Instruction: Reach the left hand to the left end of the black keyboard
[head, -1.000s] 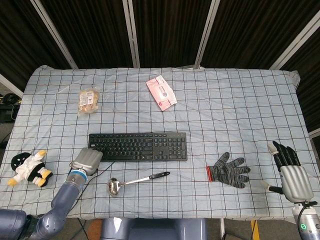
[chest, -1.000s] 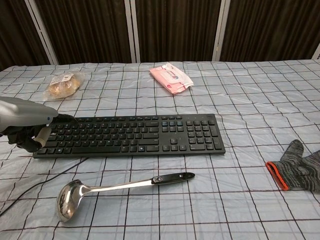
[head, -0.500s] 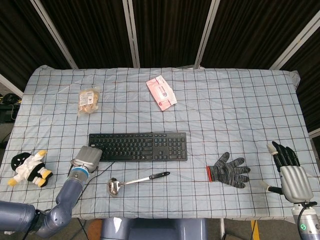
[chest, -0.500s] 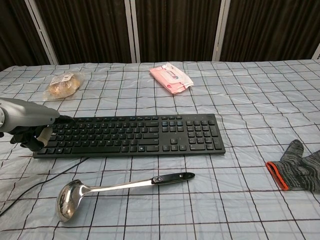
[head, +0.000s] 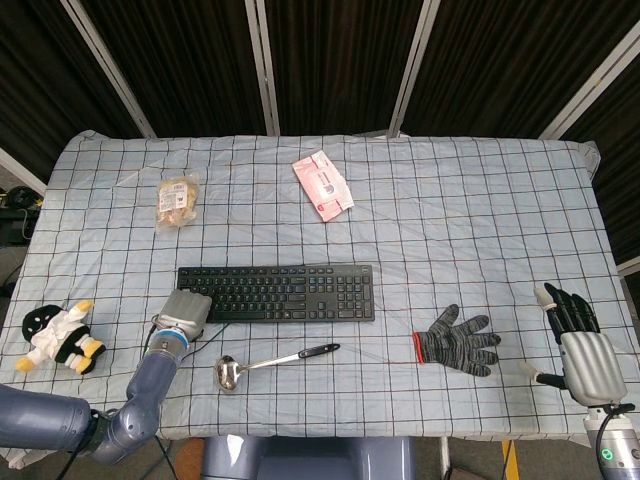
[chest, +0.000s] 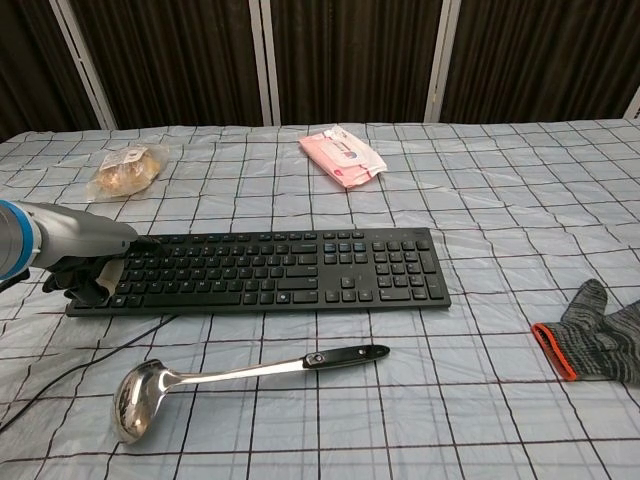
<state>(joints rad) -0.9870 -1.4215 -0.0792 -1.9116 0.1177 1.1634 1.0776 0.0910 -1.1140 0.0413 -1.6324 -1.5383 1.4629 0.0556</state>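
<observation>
My left hand (chest: 85, 262), silver-backed with dark fingers, hangs over the left end of the flat black plastic keyboard (head: 277, 293); its fingers look curled down toward the keys, though I cannot tell whether they touch. The keyboard's long axis runs from 9 to 3 o'clock across the checked cloth, and most of it stretches away from this hand toward 3 o'clock, so I judge the reach all but complete. My right hand (head: 580, 340) hovers far off at the table's right edge, fingers apart and holding nothing, well beyond the keyboard.
</observation>
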